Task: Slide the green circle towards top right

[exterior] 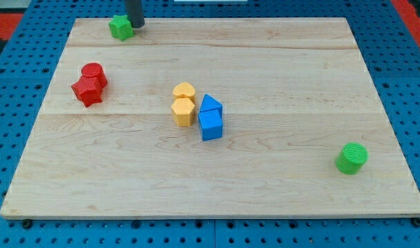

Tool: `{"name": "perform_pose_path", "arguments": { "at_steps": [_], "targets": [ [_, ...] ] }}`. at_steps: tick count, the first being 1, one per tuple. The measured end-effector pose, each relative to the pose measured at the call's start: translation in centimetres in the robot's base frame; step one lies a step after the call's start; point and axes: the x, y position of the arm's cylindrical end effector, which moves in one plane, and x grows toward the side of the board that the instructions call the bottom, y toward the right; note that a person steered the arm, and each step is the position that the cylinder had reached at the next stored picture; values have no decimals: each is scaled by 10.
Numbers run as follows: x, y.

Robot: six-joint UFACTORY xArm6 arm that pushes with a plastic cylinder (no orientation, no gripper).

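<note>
The green circle [352, 158] is a short green cylinder near the view's bottom right of the wooden board [265, 186]. My tip [136, 25] is at the view's top left, just right of a green star-shaped block [120, 27] and touching or nearly touching it. The tip is far from the green circle, across the whole board.
A red circle [93, 72] and a red star [88, 90] sit together at the left. Two yellow blocks [184, 104] and two blue blocks [211, 118] cluster at the middle. A blue pegboard [403, 83] surrounds the board.
</note>
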Motion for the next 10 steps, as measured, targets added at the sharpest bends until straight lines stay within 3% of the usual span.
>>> {"name": "perform_pose_path", "arguments": {
  "at_steps": [1, 3, 5, 6, 8, 10],
  "targets": [
    [37, 61],
    [175, 220],
    [288, 417],
    [364, 465],
    [364, 361],
    [285, 344]
  ]
}}
